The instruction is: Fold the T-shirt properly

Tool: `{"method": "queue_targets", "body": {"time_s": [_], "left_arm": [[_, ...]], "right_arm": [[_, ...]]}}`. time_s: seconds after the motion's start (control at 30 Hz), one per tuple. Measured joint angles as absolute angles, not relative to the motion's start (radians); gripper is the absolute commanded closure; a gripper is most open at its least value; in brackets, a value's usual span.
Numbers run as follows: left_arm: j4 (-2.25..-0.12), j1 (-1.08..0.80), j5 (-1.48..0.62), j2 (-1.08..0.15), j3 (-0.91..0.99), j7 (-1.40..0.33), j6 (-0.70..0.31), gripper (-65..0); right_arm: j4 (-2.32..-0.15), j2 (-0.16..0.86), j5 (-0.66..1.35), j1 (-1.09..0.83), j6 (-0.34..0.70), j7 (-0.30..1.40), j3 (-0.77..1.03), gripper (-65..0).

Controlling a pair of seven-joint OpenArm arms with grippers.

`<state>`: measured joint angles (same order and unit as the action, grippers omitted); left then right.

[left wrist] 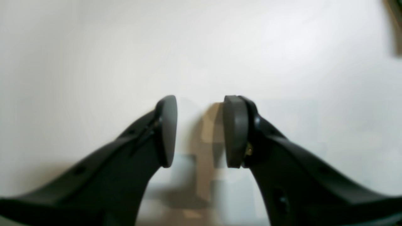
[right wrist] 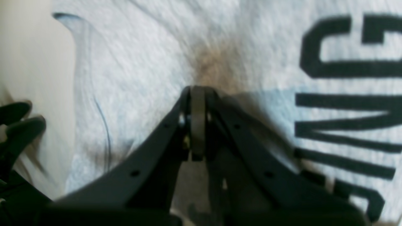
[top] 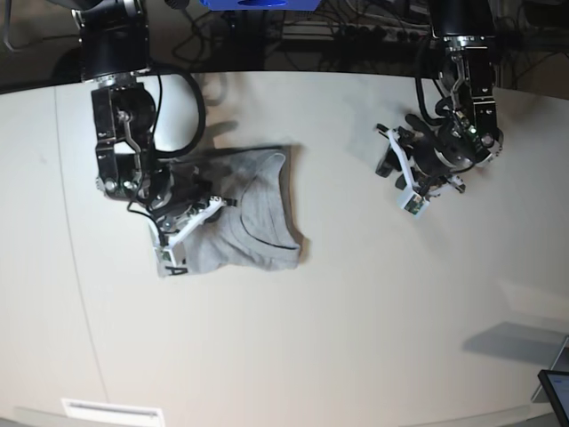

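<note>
The heather-grey T-shirt (top: 253, 218) lies folded on the white table (top: 356, 311), left of centre in the base view. In the right wrist view the T-shirt (right wrist: 141, 62) fills the frame, its black block lettering (right wrist: 345, 103) facing up on the right. My right gripper (right wrist: 198, 91) is shut, and its tips are above the cloth. In the base view the right gripper (top: 197, 213) sits at the shirt's left part. My left gripper (left wrist: 200, 131) stands open with nothing between its pads. In the base view the left gripper (top: 391, 153) is over bare table, well apart from the shirt.
Cables and equipment (top: 356, 36) line the table's far edge. A dark screen corner (top: 556, 391) shows at the lower right and a white label (top: 111, 411) at the near edge. A black blurred shape (right wrist: 15, 125) sits at the left of the right wrist view.
</note>
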<state>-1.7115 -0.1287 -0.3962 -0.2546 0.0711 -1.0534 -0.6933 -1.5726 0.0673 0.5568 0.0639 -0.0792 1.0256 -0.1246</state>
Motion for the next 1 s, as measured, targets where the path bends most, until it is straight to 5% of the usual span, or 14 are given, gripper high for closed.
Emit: {"method": "queue_targets", "body": {"time_s": [0.33, 0.67, 1.0], "left_arm": [[-1.854, -0.239, -0.397, -0.229, 0.068, -1.054, -0.698, -24.0], [-1.930, -0.317, -0.385, -0.188, -0.076, -1.053, -0.697, -24.0], [-1.930, -0.323, -0.374, -0.122, -0.181, -1.110, -0.697, -24.0]], "right_arm": [[-1.846, 0.073, 0.549, 0.131, -0.077, 1.253, -0.043, -0.1], [-1.843, 0.292, 0.540, 0.149, -0.076, 1.187, -0.057, -0.1], [-1.677, 0.342, 0.468, 0.294, -0.068, 1.098, -0.316, -0.1]]}}
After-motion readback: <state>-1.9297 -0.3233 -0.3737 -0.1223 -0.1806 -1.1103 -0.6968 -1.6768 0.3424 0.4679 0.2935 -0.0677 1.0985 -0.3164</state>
